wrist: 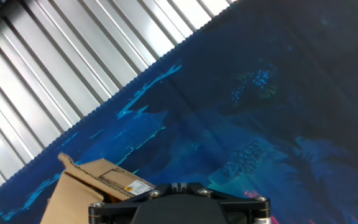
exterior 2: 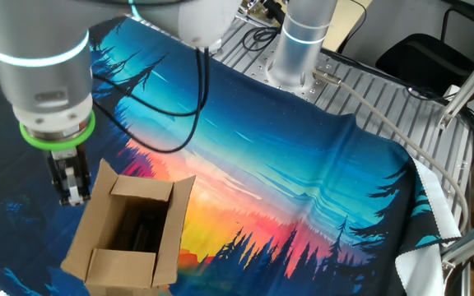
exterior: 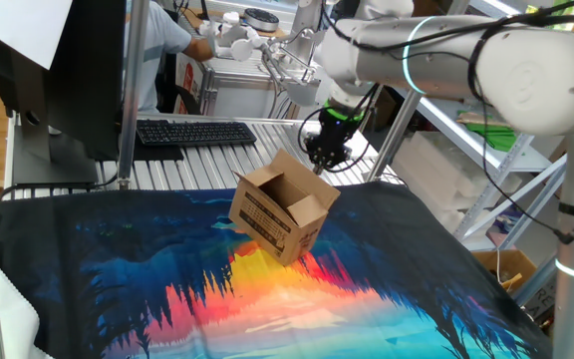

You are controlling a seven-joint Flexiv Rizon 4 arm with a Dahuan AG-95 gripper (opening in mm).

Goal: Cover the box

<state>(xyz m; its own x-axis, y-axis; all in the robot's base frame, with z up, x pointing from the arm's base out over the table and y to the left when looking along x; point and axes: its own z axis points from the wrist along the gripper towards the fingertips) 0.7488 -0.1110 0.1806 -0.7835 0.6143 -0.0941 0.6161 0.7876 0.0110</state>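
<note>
The box (exterior: 279,216) is a small brown carton standing on the colourful cloth (exterior: 267,299) with its top flaps raised and its inside open to view. From the other fixed view the box (exterior 2: 130,228) shows something dark inside. My gripper (exterior 2: 72,186) hangs just outside the box's left flap (exterior 2: 97,197), fingers pressed together with nothing between them; whether it touches the flap I cannot tell. In one fixed view the gripper (exterior: 321,160) sits just behind the far flap. The hand view shows one flap (wrist: 95,180) with a label at lower left, and the gripper (wrist: 178,186) barely shows.
A black keyboard (exterior: 195,132) and a monitor (exterior: 68,70) stand at the back on the slatted metal table (exterior: 217,165). A person (exterior: 167,40) is behind them. The arm's base (exterior 2: 299,49) stands beside the cloth and its cables hang over it.
</note>
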